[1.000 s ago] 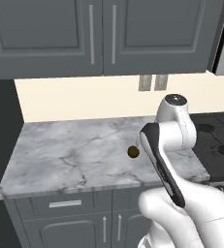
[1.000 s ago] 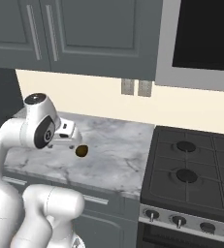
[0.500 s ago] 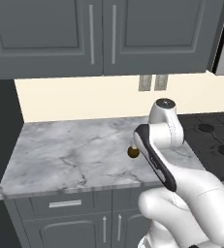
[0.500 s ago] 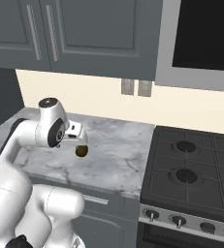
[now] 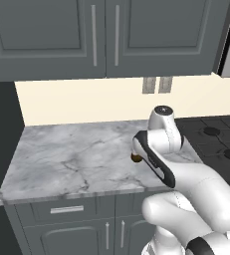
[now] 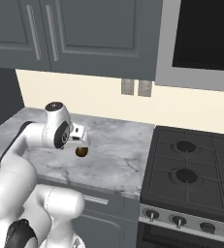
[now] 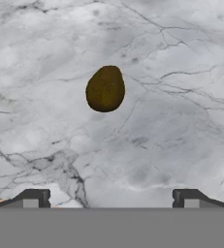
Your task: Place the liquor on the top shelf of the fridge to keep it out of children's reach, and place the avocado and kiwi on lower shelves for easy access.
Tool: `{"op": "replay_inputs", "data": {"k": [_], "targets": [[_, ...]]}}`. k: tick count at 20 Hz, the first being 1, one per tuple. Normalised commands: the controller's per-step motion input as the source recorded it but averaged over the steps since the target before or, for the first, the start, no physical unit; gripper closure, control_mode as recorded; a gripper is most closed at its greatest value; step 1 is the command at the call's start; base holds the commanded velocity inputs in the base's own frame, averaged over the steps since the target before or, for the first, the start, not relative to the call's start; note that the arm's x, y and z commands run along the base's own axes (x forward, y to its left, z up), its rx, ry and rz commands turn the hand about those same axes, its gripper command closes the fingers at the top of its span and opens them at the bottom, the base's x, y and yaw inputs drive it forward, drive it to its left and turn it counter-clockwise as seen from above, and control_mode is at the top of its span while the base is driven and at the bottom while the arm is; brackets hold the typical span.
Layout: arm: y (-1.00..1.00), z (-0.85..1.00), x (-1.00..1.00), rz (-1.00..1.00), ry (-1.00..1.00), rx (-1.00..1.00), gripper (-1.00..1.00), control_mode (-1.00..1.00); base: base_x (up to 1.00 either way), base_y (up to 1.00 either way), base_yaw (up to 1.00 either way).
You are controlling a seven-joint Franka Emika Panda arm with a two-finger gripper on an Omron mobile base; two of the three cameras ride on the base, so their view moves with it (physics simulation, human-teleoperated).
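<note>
I am hovering my gripper [image 7: 108, 198], jaws spread wide and empty, above the kiwi [image 7: 105, 88] lying on the marble counter [image 7: 181, 121]. I am centering both fingertips around it before descending.

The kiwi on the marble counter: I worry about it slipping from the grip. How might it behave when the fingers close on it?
The kiwi is a rounded egg shape lying alone on smooth marble counter, so a nudge would probably roll it. Its curved sides may squirt from the open gripper unless it is centred. It looks small, likely light.
</note>
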Motion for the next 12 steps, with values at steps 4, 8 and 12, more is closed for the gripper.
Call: {"op": "replay_inputs", "data": {"k": [4, 8, 12], "targets": [[0.00, -0.26, 0.20, 0.00, 0.03, 0.00, -1.00, -1.00, 0.00, 0.00, 0.00], [0.01, -0.27, 0.22, 0.00, 0.03, 0.00, -1.00, -1.00, 0.00, 0.00, 0.00], [0.04, -0.25, 0.23, 0.00, 0.02, 0.00, -1.00, -1.00, 0.00, 0.00, 0.00]]}}
